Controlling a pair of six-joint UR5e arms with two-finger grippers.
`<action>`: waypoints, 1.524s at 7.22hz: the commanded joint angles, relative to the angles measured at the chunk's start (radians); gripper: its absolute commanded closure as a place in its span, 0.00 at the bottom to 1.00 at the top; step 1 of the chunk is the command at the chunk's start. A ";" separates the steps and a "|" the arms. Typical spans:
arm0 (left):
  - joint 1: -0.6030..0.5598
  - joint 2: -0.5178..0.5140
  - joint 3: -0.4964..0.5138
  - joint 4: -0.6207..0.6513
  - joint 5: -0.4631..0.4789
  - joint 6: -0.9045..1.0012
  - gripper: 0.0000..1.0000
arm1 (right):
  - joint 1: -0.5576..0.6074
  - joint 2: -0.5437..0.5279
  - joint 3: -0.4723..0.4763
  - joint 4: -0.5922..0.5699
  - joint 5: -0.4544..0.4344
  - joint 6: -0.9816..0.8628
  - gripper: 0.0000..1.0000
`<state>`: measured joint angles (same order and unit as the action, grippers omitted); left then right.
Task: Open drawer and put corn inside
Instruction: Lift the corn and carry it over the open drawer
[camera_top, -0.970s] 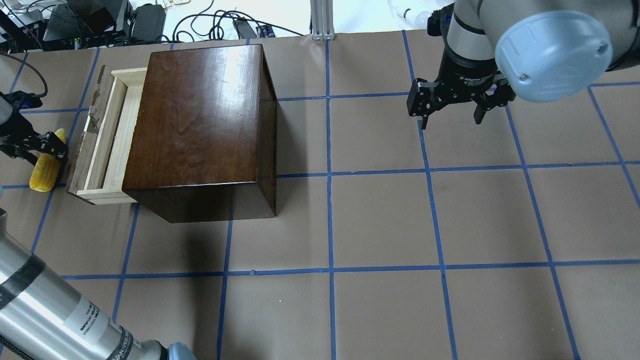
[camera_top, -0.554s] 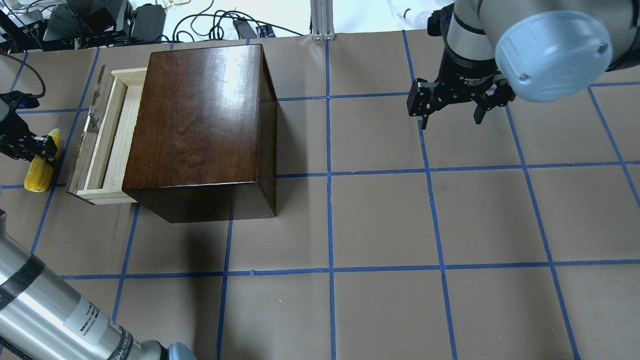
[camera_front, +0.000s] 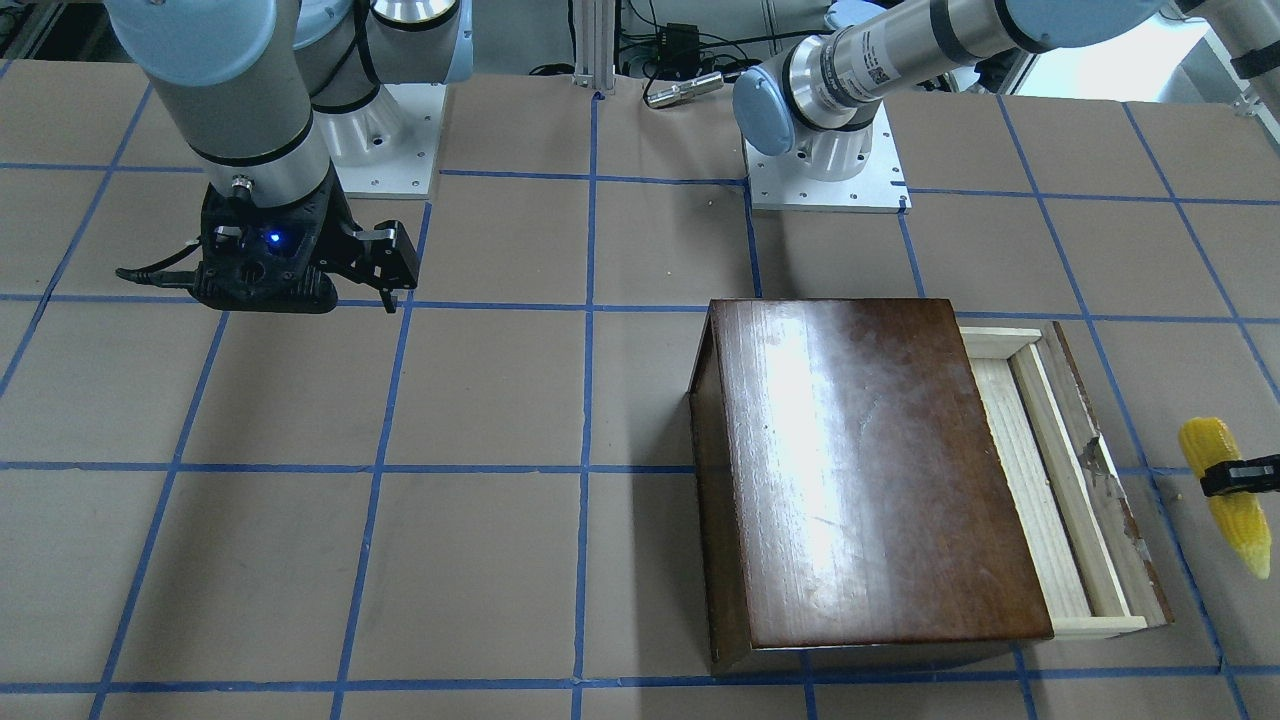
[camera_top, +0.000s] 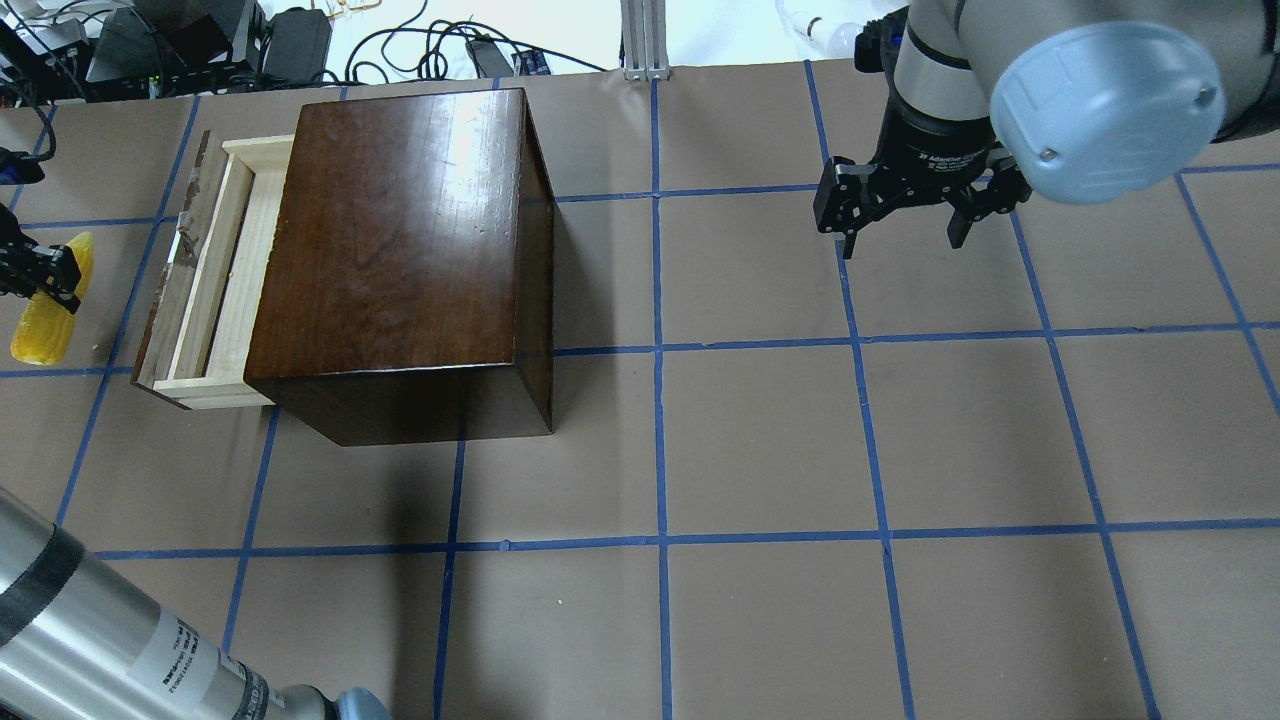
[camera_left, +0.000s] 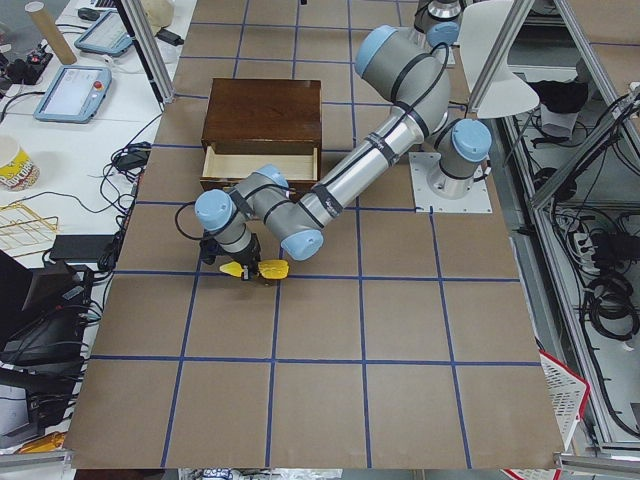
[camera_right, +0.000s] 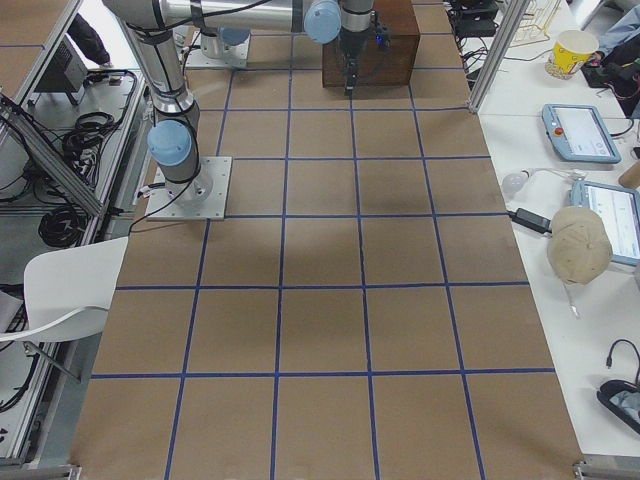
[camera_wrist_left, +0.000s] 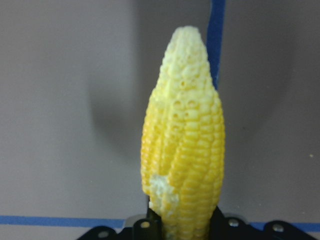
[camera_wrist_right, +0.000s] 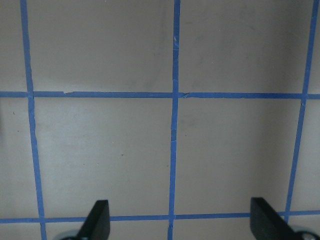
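The corn (camera_top: 42, 312) is a yellow cob, held at its middle by my left gripper (camera_top: 42, 276), which is shut on it, to the left of the drawer. The wrist view shows the corn (camera_wrist_left: 185, 145) above the brown paper, paler tip pointing away. The drawer (camera_top: 205, 275) stands pulled partly out of the glossy dark-brown box (camera_top: 400, 230), pale wood tray showing and empty. In the front view the corn (camera_front: 1225, 500) hangs beyond the drawer (camera_front: 1050, 480) front panel. My right gripper (camera_top: 902, 246) is open and empty, far right, above the table.
The table (camera_top: 760, 440) is brown paper with a blue tape grid. Cables and electronics (camera_top: 150, 45) lie past the far edge. An aluminium post (camera_top: 645, 40) stands at the back middle. The left arm's forearm (camera_top: 110, 630) crosses the near left corner.
My left gripper has moved up, beside the drawer front, carrying the corn with it. The right arm, box and drawer have not moved.
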<state>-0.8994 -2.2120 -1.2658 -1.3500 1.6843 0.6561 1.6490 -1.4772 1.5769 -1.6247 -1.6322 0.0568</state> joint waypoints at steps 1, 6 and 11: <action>-0.013 0.081 0.005 -0.063 -0.075 -0.001 0.91 | 0.000 0.000 0.000 -0.001 0.000 0.000 0.00; -0.215 0.259 0.075 -0.242 -0.086 -0.128 0.91 | 0.000 0.000 0.000 0.000 0.003 0.000 0.00; -0.317 0.210 -0.010 -0.232 -0.182 -0.312 0.89 | 0.000 0.000 0.000 0.000 0.002 0.000 0.00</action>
<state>-1.2127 -1.9894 -1.2459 -1.5875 1.5206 0.3532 1.6490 -1.4772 1.5769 -1.6245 -1.6305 0.0568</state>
